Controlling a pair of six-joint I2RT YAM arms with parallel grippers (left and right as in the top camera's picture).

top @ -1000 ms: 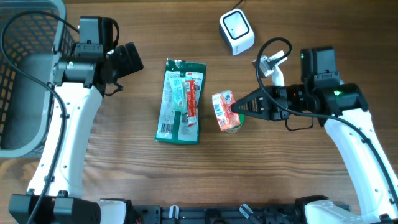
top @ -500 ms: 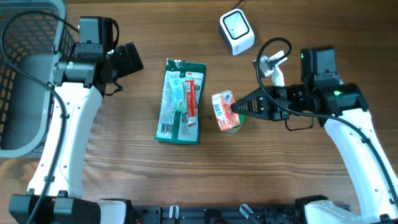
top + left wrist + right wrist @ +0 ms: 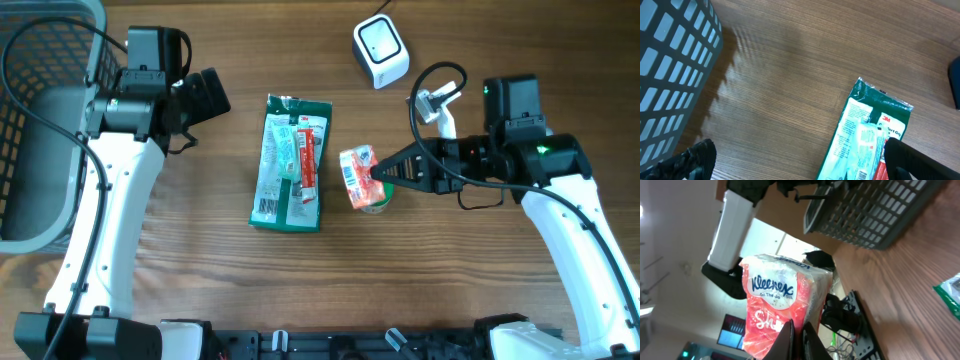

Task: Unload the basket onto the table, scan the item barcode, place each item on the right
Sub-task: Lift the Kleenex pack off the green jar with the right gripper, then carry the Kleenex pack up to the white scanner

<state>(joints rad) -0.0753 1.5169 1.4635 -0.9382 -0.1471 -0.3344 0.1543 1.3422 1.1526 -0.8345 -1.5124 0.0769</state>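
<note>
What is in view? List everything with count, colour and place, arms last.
green flat 3M packet: one, green with white and red print, lying at the table's centre.
red-and-white Kleenex tissue pack: one, red and white, just right of the green packet, gripped at its right edge.
white cube-shaped scanner: one, white, far edge of the table, right of centre.
grey plastic mesh basket: one, grey, far left.
brown wooden table: one, brown, under everything.
left arm: one, white and black, beside the basket, jaws open and holding nothing.
right arm: one, white and black, right side, jaws shut on the tissue pack.
</note>
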